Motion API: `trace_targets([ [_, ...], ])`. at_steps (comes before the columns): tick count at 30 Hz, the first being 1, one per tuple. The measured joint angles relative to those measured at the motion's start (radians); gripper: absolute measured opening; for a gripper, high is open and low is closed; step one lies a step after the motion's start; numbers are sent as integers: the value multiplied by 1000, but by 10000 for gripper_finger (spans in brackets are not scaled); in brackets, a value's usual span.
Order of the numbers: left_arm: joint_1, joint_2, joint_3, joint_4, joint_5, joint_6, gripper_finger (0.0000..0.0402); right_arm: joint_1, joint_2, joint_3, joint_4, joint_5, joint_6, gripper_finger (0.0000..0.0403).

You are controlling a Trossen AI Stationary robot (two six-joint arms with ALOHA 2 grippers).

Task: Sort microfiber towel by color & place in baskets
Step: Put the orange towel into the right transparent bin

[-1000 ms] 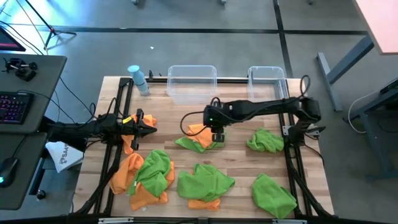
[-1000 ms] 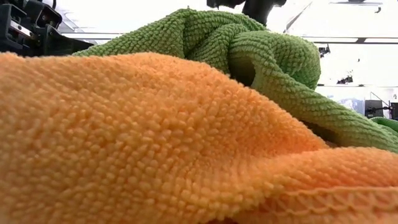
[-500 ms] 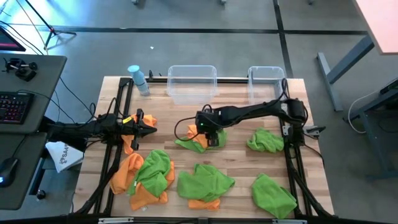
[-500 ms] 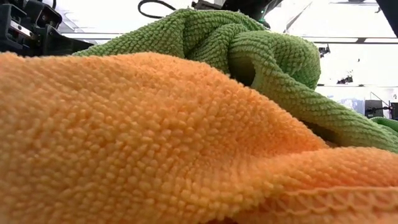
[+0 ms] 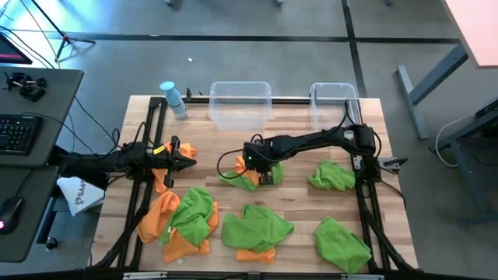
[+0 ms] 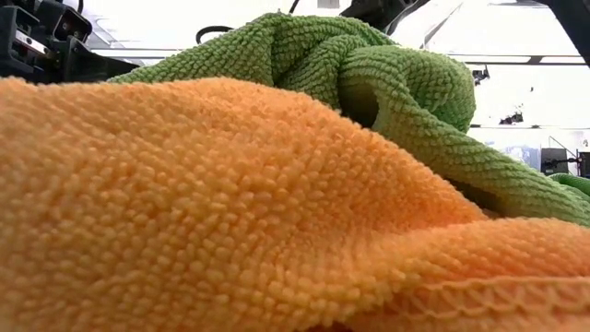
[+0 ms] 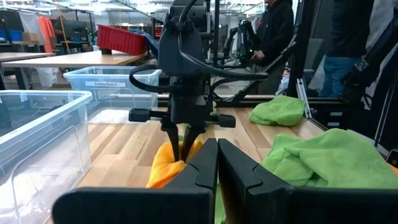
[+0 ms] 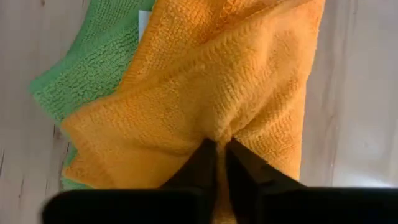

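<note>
I am pinching the right gripper shut on a raised fold of the soft, limp orange microfiber towel lying just in front of the wider clear plastic basket, expecting it to drape and possibly drag the green towel beneath.

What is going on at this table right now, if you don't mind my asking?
A two-armed robot is sorting orange and green microfiber towels into two clear baskets, the wider basket and the narrower basket, at the table's far edge. The right claw is down at mid-table, pinching a fold of an orange towel that lies on a green towel. The left claw is shut and waits at the left side. Both baskets look empty; other towels lie scattered on the table.
</note>
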Motion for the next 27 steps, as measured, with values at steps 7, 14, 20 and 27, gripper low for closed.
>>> trace_targets([
  [7,0,0,0,0,0,0,0,0,-80,-1,-26,-8,24,9],
  [14,0,0,0,0,0,0,0,1,-214,-1,-34,15,69,4],
  [20,0,0,0,1,0,0,0,1,-342,-1,-29,66,73,2],
  [27,0,0,0,0,0,0,0,0,-476,-1,-26,127,100,1],
])
